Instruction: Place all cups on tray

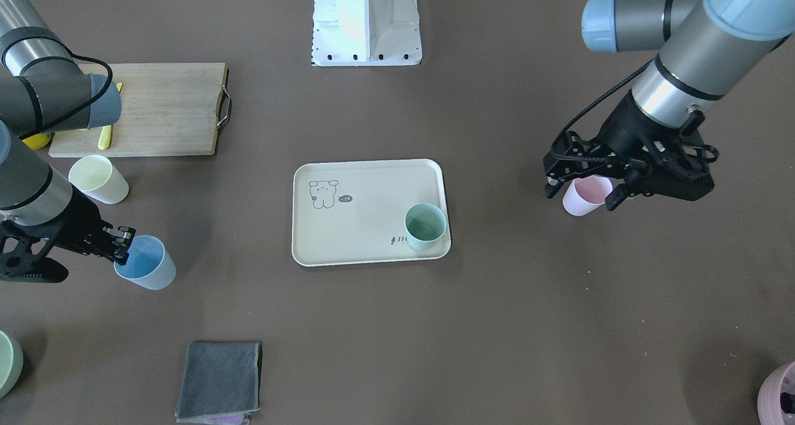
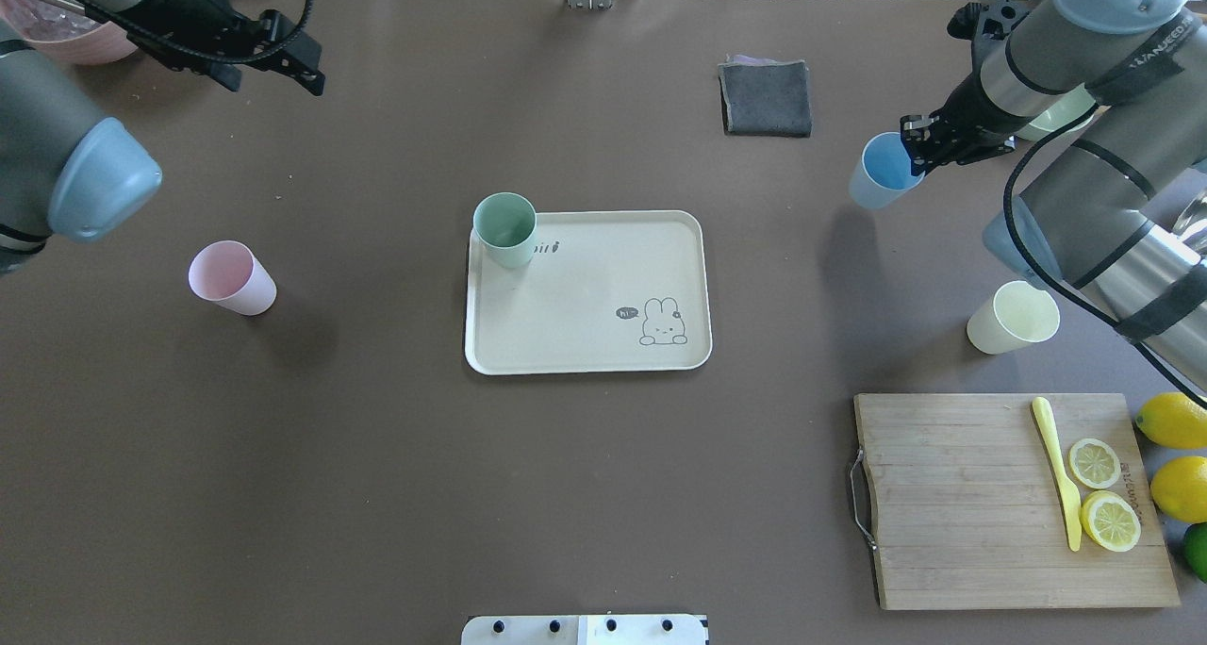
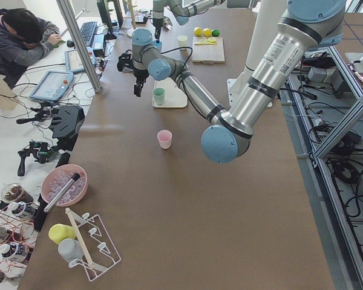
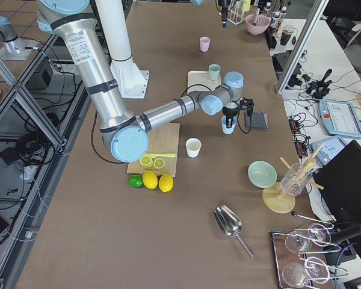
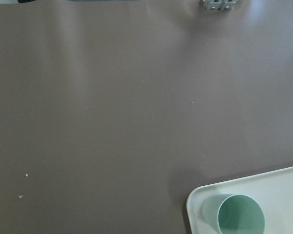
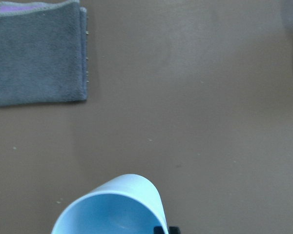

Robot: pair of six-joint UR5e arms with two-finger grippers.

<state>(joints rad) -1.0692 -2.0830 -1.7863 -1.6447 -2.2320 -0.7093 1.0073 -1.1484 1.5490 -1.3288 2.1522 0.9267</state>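
**Operator:** Cup status?

**Technician:** Mint green cup [image 2: 504,230] stands in the upper-left corner of the tray [image 2: 585,296]. Pink cup [image 2: 231,277] mid-left and pale yellow cup [image 2: 1014,317] right, both on the desk [image 2: 377,485].

**Operator:** Handling?

**Technician:** Probably light, stiff and smooth: pinch the rim wall. Right end effector [image 2: 913,155] clamps the light blue cup [image 2: 875,175], upper right. Left end effector [image 2: 275,79] is spread and empty.

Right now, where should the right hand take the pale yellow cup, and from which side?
Pinch the rim of the pale yellow cup from straight above, one finger inside, one outside. It stands upright, mouth open, and its wall narrows toward the base, so a side grip would likely slip. The right hand grips the light blue cup that way.
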